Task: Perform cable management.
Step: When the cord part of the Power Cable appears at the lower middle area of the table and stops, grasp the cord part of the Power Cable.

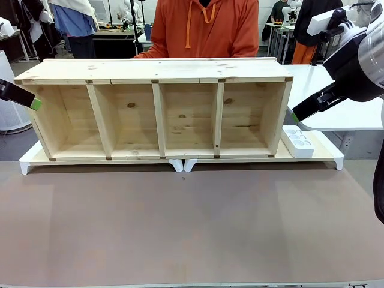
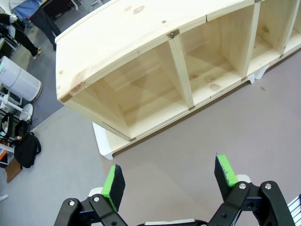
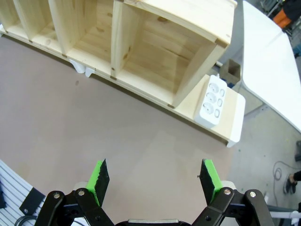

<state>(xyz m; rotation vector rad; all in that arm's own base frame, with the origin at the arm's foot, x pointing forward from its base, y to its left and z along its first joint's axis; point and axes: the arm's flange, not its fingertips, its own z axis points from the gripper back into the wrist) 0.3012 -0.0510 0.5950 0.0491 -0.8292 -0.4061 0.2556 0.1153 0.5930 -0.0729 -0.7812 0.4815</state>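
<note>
A cable is in view. My left gripper [image 2: 169,175] hangs open above the brown table top, in front of the left end of a wooden shelf [image 2: 141,28]; nothing lies between its green pads. In the front view its tip [image 1: 33,103] pokes in at the far left edge beside the shelf [image 1: 159,71]. Off the shelf's right end my right gripper [image 1: 297,115] is raised. It stands open and empty [image 3: 154,175] over the table, with a white power strip [image 3: 212,100] ahead of it.
The four-compartment shelf rests on white risers [image 1: 180,163] at the table's far side. The power strip [image 1: 298,139] lies on the riser's right end. A person in an orange hoodie [image 1: 204,27] stands behind the shelf. A white table [image 1: 342,96] is at the right.
</note>
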